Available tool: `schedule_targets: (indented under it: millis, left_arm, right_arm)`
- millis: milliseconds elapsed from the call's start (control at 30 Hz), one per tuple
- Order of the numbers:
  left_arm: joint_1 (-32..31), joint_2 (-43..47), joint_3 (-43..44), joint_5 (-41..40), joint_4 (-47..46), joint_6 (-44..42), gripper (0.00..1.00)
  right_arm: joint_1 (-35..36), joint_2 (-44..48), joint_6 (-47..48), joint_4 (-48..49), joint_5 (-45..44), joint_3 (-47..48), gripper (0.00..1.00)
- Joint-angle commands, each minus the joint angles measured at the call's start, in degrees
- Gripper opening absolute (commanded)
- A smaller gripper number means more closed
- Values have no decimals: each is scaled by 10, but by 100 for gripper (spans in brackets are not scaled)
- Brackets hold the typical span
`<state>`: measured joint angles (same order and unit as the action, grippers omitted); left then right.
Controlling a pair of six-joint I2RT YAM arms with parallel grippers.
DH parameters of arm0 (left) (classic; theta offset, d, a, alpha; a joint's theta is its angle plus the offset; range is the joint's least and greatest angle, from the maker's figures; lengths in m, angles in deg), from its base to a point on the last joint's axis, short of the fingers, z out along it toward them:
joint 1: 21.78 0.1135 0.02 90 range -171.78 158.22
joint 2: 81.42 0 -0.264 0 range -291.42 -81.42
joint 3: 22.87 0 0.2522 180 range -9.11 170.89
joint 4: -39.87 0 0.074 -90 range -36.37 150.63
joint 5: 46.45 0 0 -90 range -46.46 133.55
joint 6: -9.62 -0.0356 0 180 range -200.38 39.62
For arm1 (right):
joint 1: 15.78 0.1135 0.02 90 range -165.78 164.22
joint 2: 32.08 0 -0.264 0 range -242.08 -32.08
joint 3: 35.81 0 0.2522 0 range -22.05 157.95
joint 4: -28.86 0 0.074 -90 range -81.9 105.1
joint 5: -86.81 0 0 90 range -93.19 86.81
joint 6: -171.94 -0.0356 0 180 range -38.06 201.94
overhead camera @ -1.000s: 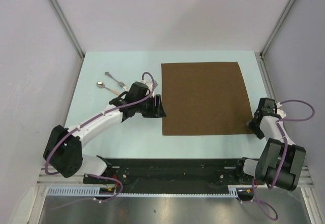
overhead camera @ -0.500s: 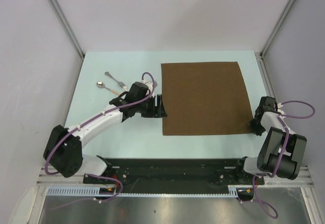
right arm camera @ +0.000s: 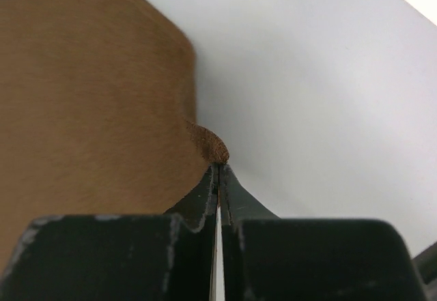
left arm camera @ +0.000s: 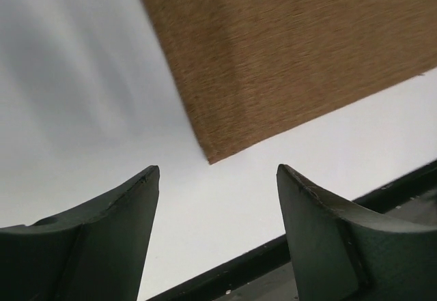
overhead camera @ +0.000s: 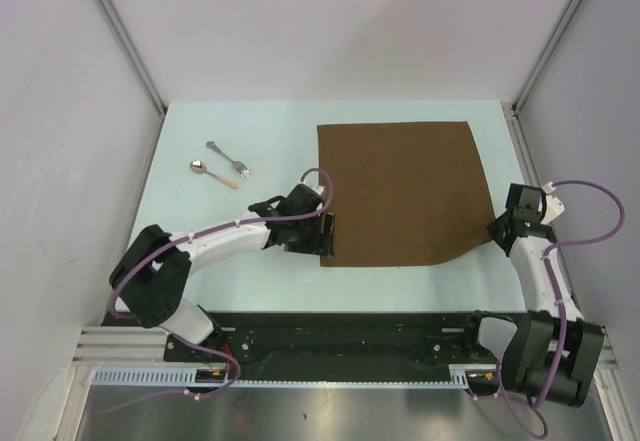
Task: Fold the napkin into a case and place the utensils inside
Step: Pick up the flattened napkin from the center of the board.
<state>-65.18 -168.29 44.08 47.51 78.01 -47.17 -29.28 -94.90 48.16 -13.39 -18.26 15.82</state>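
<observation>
Pinching the napkin (overhead camera: 400,191) by its near right corner, my right pincer (right arm camera: 218,173) is clenched on the cloth. In its wrist view a small nub of brown pokes out past the closed tips. From above, that corner curls up off the table (overhead camera: 250,121) while the rest of the napkin lies flat and unfolded.

My left pincer (left arm camera: 217,173) is released, jaws spread wide, hovering at the napkin's near left corner. The corner's point sits just ahead of the gap between the jaws, and neither finger appears to touch it. The fork (overhead camera: 228,153) and spoon (overhead camera: 213,173) lie close together well off the napkin's left edge, toward its far end.

I judge this to be the very start of the first fold: one corner gripped, the other not yet. The next move, as I read it, calls for the left pincer to drop over its corner and close on the single layer, so both near corners can travel together toward the napkin's far edge. The cloth is thin, so the jaws must catch the edge rather than skid across it, and both sides should rise evenly or the fold will skew.
</observation>
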Motion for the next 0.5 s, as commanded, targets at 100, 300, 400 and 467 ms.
schedule_targets:
  millis: [100, 300, 400, 467]
  left_arm:
    - [-16, 10, -41, -81, -22, 69, 75]
    - [-17, 7, -43, -88, -18, 97, 75]
    - [-18, -9, -37, -70, -29, 99, 73]
    - [-17, -22, -34, -64, -31, 103, 74]
  right_arm:
    - [7, 54, 2, 9, 31, 27, 0]
    - [5, 50, -6, 15, 45, 22, 0]
    - [5, 56, -3, 17, 46, 15, 0]
    - [5, 58, -4, 13, 45, 13, 0]
